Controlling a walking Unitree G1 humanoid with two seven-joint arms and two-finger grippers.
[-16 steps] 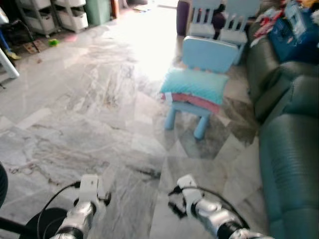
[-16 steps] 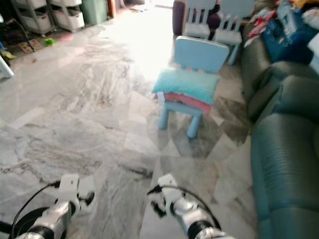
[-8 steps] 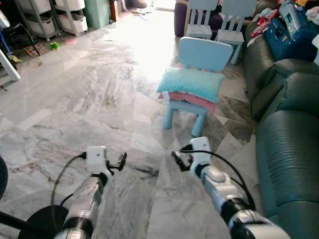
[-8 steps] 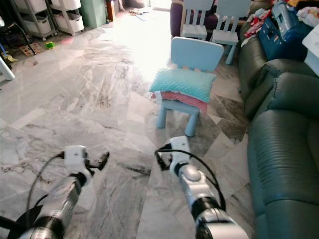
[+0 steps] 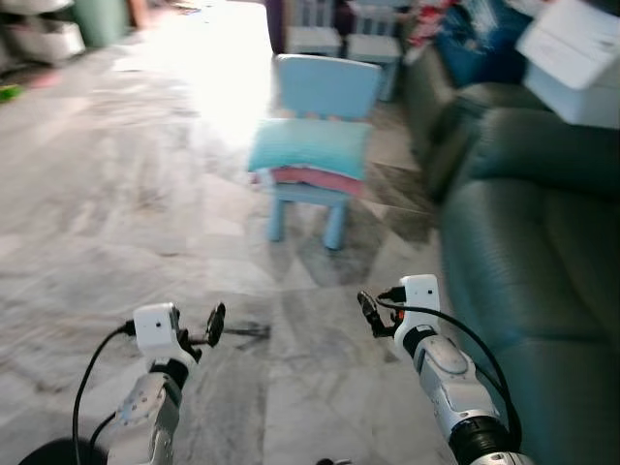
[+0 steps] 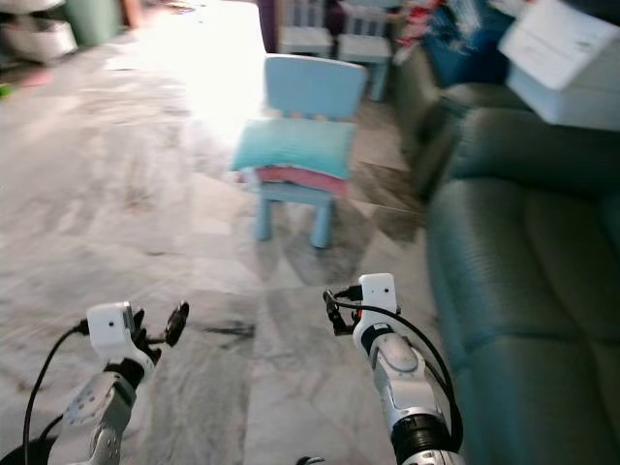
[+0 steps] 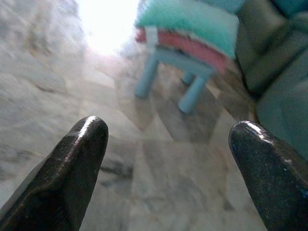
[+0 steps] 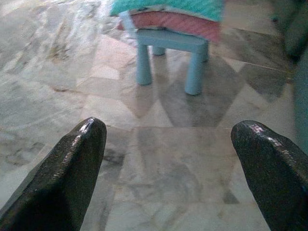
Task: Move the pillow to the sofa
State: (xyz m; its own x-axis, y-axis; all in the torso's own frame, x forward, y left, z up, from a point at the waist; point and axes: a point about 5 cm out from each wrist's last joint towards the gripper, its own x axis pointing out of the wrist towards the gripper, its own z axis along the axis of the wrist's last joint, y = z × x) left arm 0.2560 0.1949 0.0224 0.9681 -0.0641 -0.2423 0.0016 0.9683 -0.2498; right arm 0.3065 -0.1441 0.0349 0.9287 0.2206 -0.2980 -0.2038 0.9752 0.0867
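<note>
A teal pillow (image 5: 310, 148) lies on top of a pink cushion (image 5: 312, 178) on a small light-blue child's chair (image 5: 320, 107) ahead of me on the marble floor. The dark green sofa (image 5: 528, 262) runs along my right side. Both arms are raised in front of me, well short of the chair. My left gripper (image 5: 215, 325) is open, and in its wrist view (image 7: 168, 159) the chair and pillow show between the spread fingers. My right gripper (image 5: 366, 312) is open too, its wrist view (image 8: 168, 163) looking at the chair legs and the pillow (image 8: 168, 7).
A white box (image 5: 572, 58) sits on the sofa's back, with blue bags (image 5: 475, 44) beyond it. More small chairs (image 5: 339, 29) stand behind the first. Bright glare washes the floor (image 5: 203, 58) to the chair's left.
The camera has swung right, so the chair and sofa sit further left in view. Both grippers stay open and held out in front.
</note>
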